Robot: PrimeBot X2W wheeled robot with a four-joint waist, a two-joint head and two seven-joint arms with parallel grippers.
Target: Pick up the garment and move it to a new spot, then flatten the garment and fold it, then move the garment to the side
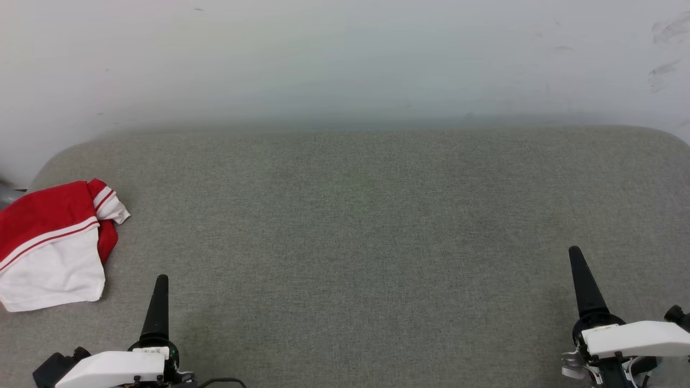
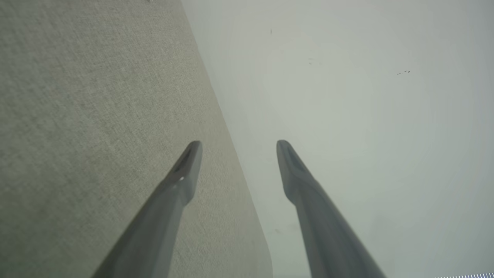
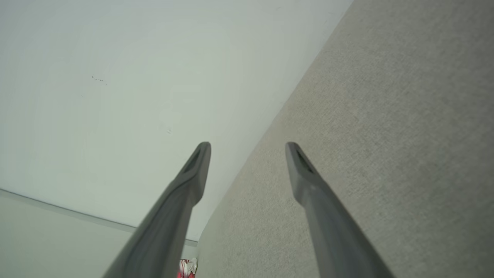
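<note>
I am looking down at a grey fabric-covered table with rounded far corners, standing against a pale wall showing faint scuffs on my right.

This looks like a robot test room or lab, though the pictures do not settle it fully. A wide desk covered in grey woven cloth, with rounded far corners, stands against a bare white wall marked with dark scuffs, and the light is flat and even. White-cased robot arms reach over the near edge, ending in the left pincer and the right pincer, each with two long dark fingers held apart.
</note>
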